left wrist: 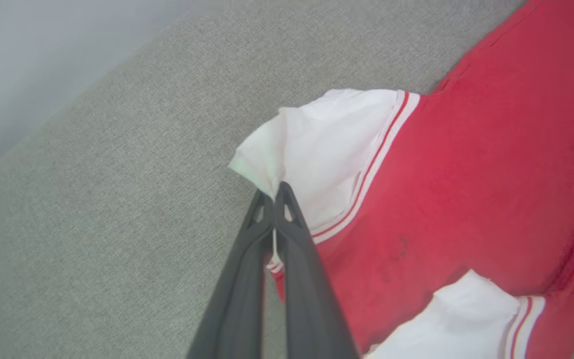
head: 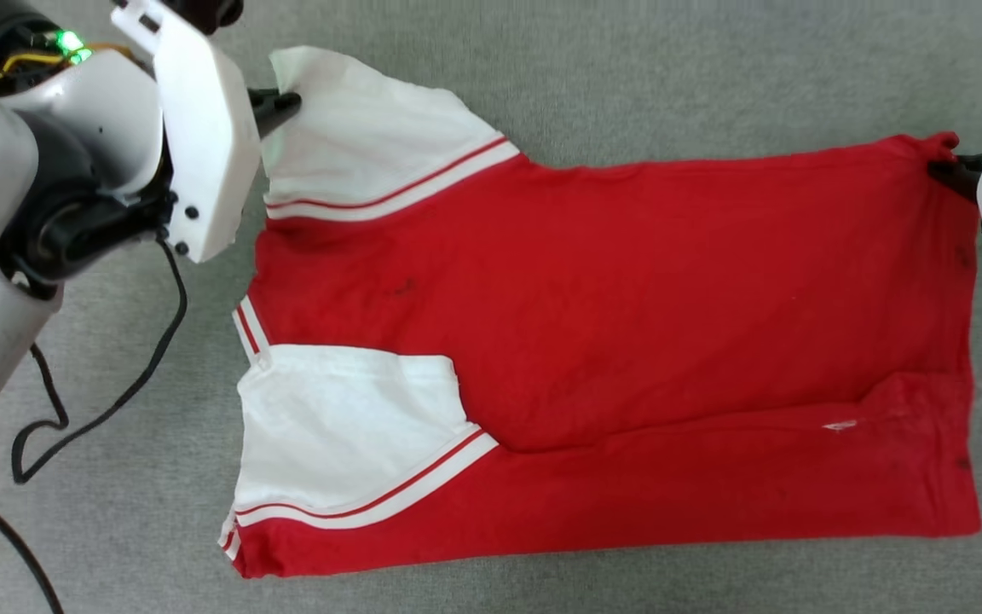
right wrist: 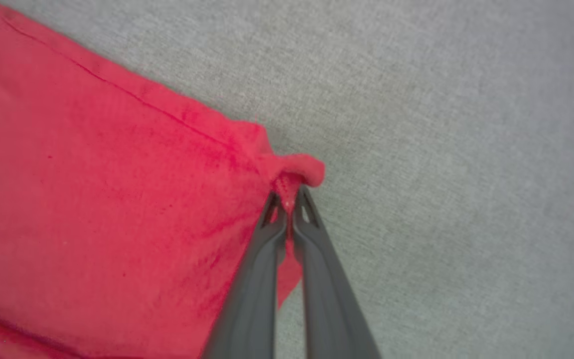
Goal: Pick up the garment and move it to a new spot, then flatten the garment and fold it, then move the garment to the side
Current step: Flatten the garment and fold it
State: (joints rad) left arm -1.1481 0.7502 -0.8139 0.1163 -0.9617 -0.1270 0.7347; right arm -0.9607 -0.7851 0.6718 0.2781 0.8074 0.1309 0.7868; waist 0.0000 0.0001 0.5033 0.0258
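Head view: garment (head: 610,341) spread on a grey fabric surface (head: 627,77), filling the middle of the frame, with the collar end at left and the hem at right. Its lower edge is folded up over the red body, and the lower sleeve (head: 346,426) lies white on the red at lower left. The left gripper (head: 282,107), at upper left, has its dark tips clamped on the edge of the upper sleeve (head: 372,128). The right gripper (head: 947,170), at the upper right edge, meets the hem corner; a white housing hides most of it here. A black cable (head: 116,401) loops at lower left.

Left wrist view: fingers (left wrist: 297,249) are pressed together at centre, with the white sleeve edge pinched between the tips. The red body fills the right of the frame and grey surface the left.

Right wrist view: fingers (right wrist: 317,259) are closed at centre with no gap at the tips, and the red hem corner is bunched between them. The garment covers the left half, grey surface the right.
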